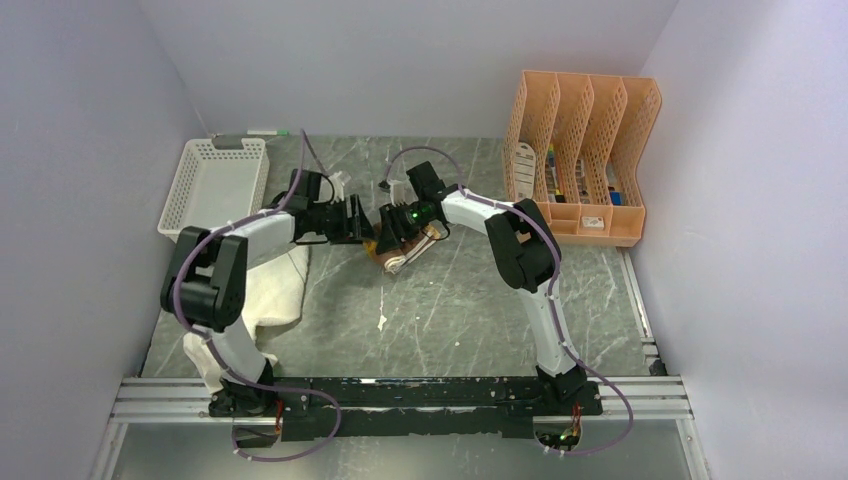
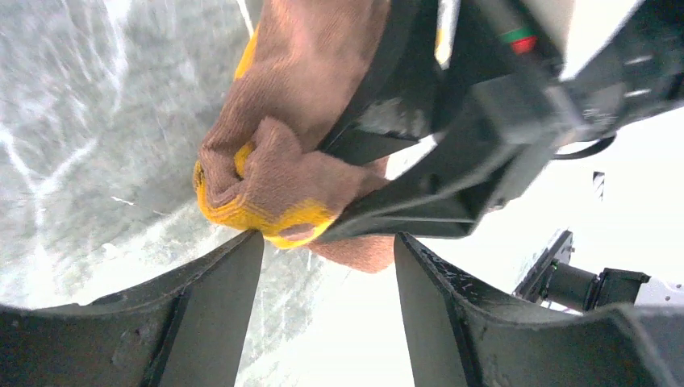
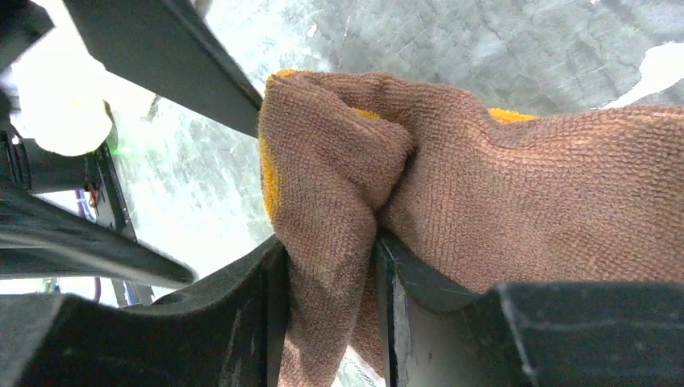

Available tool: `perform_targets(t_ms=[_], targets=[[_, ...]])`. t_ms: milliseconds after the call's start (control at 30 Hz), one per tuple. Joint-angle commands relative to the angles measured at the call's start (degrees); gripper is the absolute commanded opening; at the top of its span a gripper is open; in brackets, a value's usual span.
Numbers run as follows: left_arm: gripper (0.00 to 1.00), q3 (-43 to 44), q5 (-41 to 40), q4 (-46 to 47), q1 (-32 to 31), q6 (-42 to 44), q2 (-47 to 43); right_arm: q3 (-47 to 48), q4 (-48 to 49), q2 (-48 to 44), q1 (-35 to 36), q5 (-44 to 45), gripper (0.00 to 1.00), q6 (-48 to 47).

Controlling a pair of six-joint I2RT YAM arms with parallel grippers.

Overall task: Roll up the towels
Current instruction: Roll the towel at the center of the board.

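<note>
Gripping: right claw (image 3: 324,258), jaws narrow, pinched on a fold of the mustard-yellow and brown terry towel (image 3: 524,185), which sits bunched mid-way across the grey marbled table (image 1: 450,300). Left claw (image 2: 327,242): jaws spread wide, holding nothing, one fingertip (image 2: 242,258) at the bundle's yellow edge. Plain cream-white towel (image 1: 275,290): lying loose at the table's left side, beneath the left arm.

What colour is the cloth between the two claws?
The cloth is brown with mustard-yellow edges; the left wrist view shows it best.
</note>
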Motion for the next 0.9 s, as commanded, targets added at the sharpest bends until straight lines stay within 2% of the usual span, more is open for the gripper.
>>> perform_targets(t_ms=[0,100,267,367,500,667,767,867], targets=[[0.72,3.3,-4.54,-2.33,0.93,1.84,-5.73,-2.54,-6.03,4.97,0.24,4.7,0.41,-2.58],[0.72,4.1,-6.8,-2.48,2.08,0.79,-5.69,-2.68,-5.72,5.26,0.23,2.6,0.39,-2.65],[0.65,6.89,-8.36,-4.58,2.94,2.38,-0.35,-3.13,-5.54,5.2,0.23,1.18,0.38,-3.0],[0.64,8.55,-6.52,-5.5,2.74,3.22,2.52,-3.5,-5.56,4.95,0.23,0.94,0.38,-3.21],[0.65,10.33,-5.77,-7.41,0.99,7.12,5.06,-3.68,-5.41,4.96,0.23,0.74,0.38,-3.21],[0.66,10.54,-5.5,-6.98,-0.71,7.97,7.12,-3.32,-5.44,5.35,0.24,0.45,0.38,-3.18],[0.62,10.44,-4.71,-6.41,-1.05,8.02,8.05,-3.3,-5.67,5.41,0.23,0.52,0.38,-3.42],[0.52,11.48,-4.63,-7.57,-1.35,8.86,9.9,-3.36,-6.0,5.52,0.23,0.71,0.38,-3.69]])
